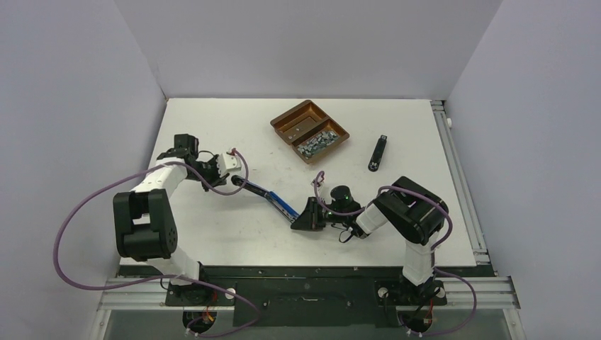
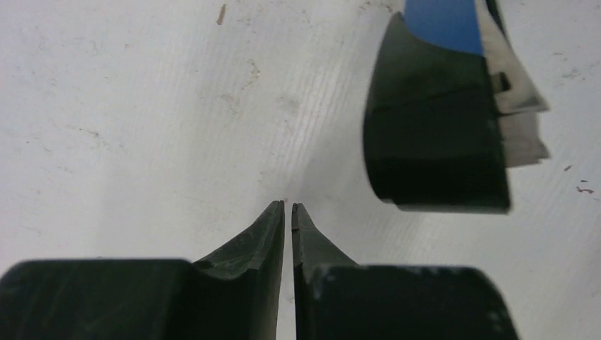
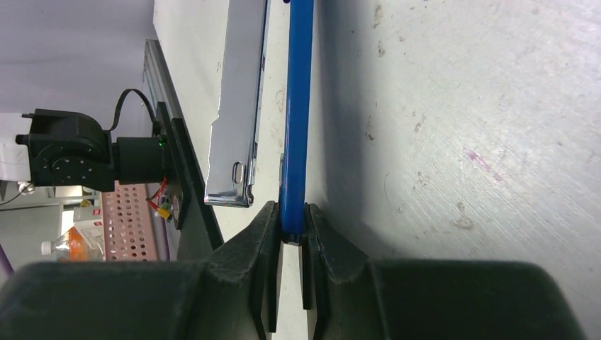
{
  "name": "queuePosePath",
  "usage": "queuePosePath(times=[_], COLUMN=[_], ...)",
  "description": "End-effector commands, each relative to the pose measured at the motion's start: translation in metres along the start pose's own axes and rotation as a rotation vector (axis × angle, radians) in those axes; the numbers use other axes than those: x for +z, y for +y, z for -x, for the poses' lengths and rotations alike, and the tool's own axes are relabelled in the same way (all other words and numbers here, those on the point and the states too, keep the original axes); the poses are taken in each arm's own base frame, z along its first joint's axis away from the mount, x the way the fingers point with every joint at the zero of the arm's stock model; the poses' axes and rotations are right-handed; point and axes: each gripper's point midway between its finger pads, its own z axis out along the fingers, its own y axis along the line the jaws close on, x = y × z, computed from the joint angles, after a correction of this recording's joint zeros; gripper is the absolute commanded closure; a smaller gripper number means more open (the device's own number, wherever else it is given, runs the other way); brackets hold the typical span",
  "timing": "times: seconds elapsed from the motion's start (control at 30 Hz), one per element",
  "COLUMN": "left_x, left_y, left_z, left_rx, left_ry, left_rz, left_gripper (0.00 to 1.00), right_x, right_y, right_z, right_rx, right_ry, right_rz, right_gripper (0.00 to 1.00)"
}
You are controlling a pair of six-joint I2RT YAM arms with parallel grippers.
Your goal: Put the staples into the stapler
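Note:
The stapler [image 1: 273, 197], blue with a black end, lies open on the table between my two grippers. In the right wrist view its blue arm [image 3: 298, 106] runs away from the camera beside its chrome magazine [image 3: 239, 106]. My right gripper [image 3: 292, 230] is shut on the near end of the blue arm and appears in the top view at the stapler's right end [image 1: 299, 214]. My left gripper [image 2: 288, 205] is shut with nothing between its fingers, just short of the stapler's black end [image 2: 432, 134]. The staples [image 1: 317, 142] lie in the brown tray [image 1: 287, 119].
The tray stands at the back centre, with several staple pieces in its right compartment and a few in the other. A black oblong object [image 1: 378, 153] lies to its right. A metal rail [image 1: 457, 177] runs along the table's right edge.

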Motion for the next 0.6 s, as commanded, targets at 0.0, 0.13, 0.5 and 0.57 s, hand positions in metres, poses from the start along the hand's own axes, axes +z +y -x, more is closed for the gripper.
queuePosePath(times=[0.0, 0.13, 0.5, 0.57], left_x=[-0.008, -0.023, -0.107, -0.102], left_y=[0.038, 0.042, -0.060, -0.065], left_z=[0.020, 0.024, 0.079, 0.097], left_rx=[-0.024, -0.082, -0.174, -0.178], left_ry=[-0.040, -0.072, -0.302, -0.350], left_rz=[0.109, 0.134, -0.296, -0.281], left_gripper=[0.87, 0.47, 0.04, 0.04], right_x=[0.000, 0.000, 0.001, 0.002], right_y=[-0.007, -0.006, 0.002, 0.002], right_z=[-0.017, -0.014, -0.002, -0.001], right_rx=[0.024, 0.023, 0.006, 0.007], right_ry=[0.055, 0.060, 0.062, 0.064], right_rz=[-0.001, -0.006, -0.007, -0.005], right_gripper=[0.91, 0.92, 0.92, 0.92])
